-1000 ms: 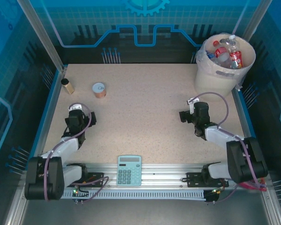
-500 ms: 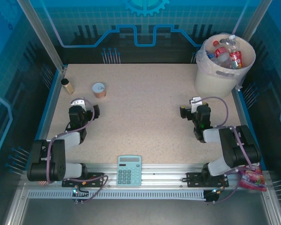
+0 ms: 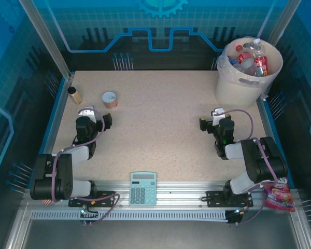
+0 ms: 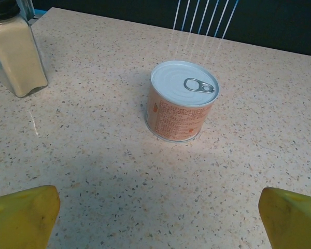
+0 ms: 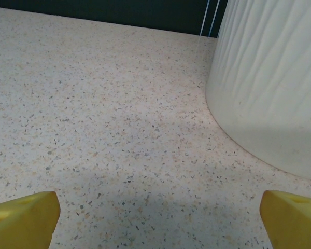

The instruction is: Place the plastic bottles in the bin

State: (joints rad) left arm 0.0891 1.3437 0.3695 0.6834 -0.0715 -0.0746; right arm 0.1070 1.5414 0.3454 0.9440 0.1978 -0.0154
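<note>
Evidently done: the plastic bottles [image 3: 249, 56] sit heaped in the bin [image 3: 247, 83]; left gripper [image 3: 97, 117] and right gripper [image 3: 210, 121] hover above the table, jaws wide and empty, seemingly nothing left to fetch.

upright tin can [image 4: 182, 101], jar [image 4: 15, 52] (left), speckled table [image 4: 93, 171]

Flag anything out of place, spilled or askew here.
Nothing is spilled. The calculator lies on the metal rail at the near edge, and a pink packet sits off the table beside the right arm. The can stands upright.
</note>
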